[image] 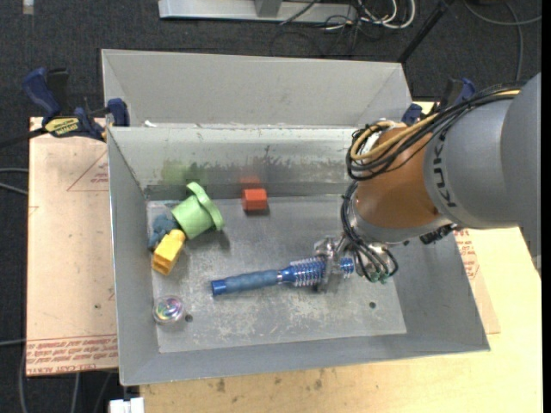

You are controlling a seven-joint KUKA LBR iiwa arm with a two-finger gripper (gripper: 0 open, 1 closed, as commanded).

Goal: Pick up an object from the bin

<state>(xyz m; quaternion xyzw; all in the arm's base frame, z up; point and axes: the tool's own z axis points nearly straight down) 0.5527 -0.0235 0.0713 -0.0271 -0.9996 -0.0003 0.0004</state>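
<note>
The end effector (334, 269) sits at the ribbed head of the blue brush (250, 282), right of the middle of the bin (258, 153).
Clenched or released, I cannot tell. The brush looks light and stiff, and its slim handle seems the surest hold.

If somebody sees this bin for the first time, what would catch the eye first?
The big grey arm with its orange cover reaches in from the right, its hand low over the bristled end of a long blue plastic brush on the bin floor. At the left, a bright green plastic flanged piece lies beside a yellow block.
</note>
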